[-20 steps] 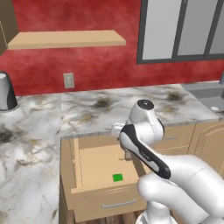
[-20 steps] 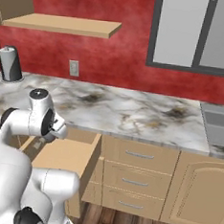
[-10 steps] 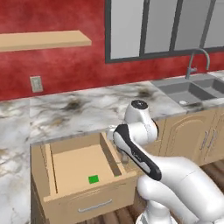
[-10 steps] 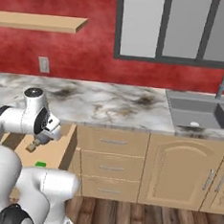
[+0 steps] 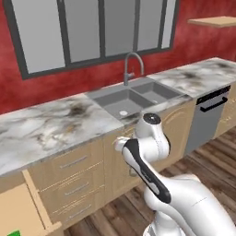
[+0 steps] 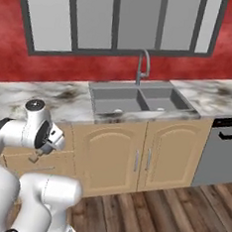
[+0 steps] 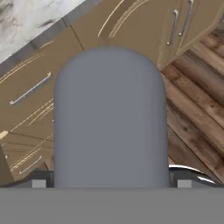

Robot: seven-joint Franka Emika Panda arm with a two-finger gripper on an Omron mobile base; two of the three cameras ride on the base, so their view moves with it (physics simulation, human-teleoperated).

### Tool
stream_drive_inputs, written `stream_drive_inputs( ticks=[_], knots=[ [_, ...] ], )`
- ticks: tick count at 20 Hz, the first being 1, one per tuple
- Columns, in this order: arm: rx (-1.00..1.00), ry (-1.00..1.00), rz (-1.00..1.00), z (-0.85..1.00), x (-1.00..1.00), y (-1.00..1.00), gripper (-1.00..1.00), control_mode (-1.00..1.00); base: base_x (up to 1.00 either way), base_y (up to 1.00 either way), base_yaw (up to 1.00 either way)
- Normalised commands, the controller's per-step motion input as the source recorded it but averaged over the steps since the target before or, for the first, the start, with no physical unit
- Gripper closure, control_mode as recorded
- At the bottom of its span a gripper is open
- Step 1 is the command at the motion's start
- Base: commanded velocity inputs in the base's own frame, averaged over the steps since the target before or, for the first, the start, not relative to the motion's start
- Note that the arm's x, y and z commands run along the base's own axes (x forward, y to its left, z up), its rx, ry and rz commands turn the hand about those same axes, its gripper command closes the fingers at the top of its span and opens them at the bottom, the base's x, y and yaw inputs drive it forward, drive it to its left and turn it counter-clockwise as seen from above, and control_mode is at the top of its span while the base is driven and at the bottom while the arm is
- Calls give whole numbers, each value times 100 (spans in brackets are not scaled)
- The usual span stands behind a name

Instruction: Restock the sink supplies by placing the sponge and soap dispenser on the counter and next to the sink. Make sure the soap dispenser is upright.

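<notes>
Between the gripper (image 7: 111, 183) fingers, clamped tight, sits the grey soap dispenser (image 7: 111, 118), held low before the wooden drawers (image 7: 30, 92), left of the sink (image 5: 133, 99).

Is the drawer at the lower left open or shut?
Open: the drawer juts out from the cabinets, with the green sponge lying inside.

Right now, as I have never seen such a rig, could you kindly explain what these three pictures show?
This is a white robot arm on a driving base in a simulated kitchen. Two pictures come from cameras on the base, behind the arm to its left and right, facing the marble counter and the steel sink. The third looks along the gripper, which seems shut on the grey soap dispenser. The green sponge lies in an open drawer.
</notes>
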Motion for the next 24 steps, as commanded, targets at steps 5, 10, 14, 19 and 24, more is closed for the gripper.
stream_drive_inputs(
  ticks=[5, 10, 14, 19, 24],
  knots=[
    [0, 0, 0, 0, 0, 0, 100, 100, 75, -47, 12],
    [0, 0, 0, 0, 0, 0, 100, 100, 94, -4, 45],
    [0, 0, 0, 0, 0, 0, 100, 100, 79, -9, 48],
    [0, 0, 0, 0, 0, 0, 100, 100, 57, -21, 25],
    [11, 16, -2, 12, 92, -1, 100, -100, 0, 0, 0]
  ],
)
